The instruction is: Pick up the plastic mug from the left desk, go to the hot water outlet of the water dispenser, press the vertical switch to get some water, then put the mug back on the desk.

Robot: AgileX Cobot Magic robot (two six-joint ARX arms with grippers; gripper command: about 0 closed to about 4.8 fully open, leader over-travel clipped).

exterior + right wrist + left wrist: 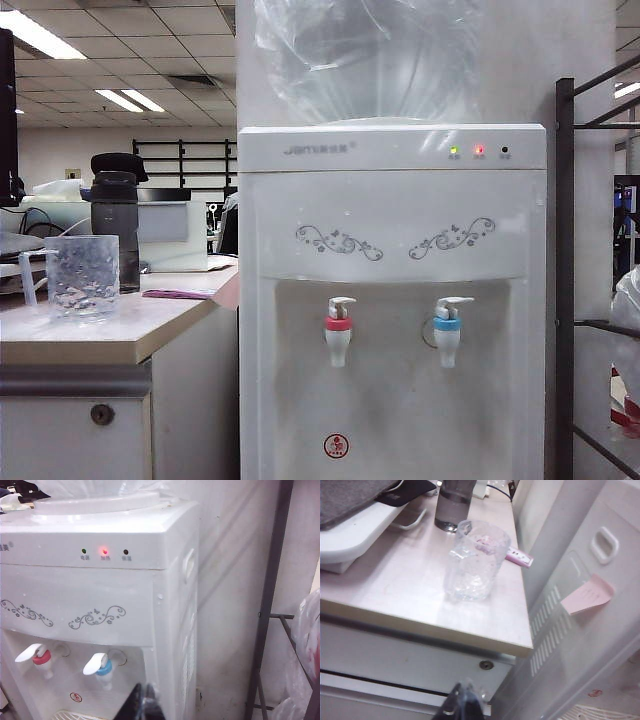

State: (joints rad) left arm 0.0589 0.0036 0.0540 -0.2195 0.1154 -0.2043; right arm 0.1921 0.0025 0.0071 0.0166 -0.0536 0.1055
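The clear dimpled plastic mug (82, 275) (474, 562) stands upright near the front edge of the left desk (130, 335) (395, 595). Right of the desk is the white water dispenser (395, 200) (95, 585). Its hot water outlet (338, 340) (41, 659) has a red collar, with the white vertical switch (341, 305) (26, 653) on top. My left gripper (462, 700) is shut and empty, higher than the desk top, in front of the desk, well short of the mug. My right gripper (145, 702) is shut and empty, in front of the dispenser's right front corner. Neither gripper shows in the exterior view.
A dark grey bottle with a black cap (115, 225) (452, 505) stands behind the mug. A pink pen-like item (519, 557) lies by the desk's right edge. A blue-collared tap (447, 335) (103, 669) sits right of the red one. A dark metal rack (570, 280) (270, 605) stands right of the dispenser.
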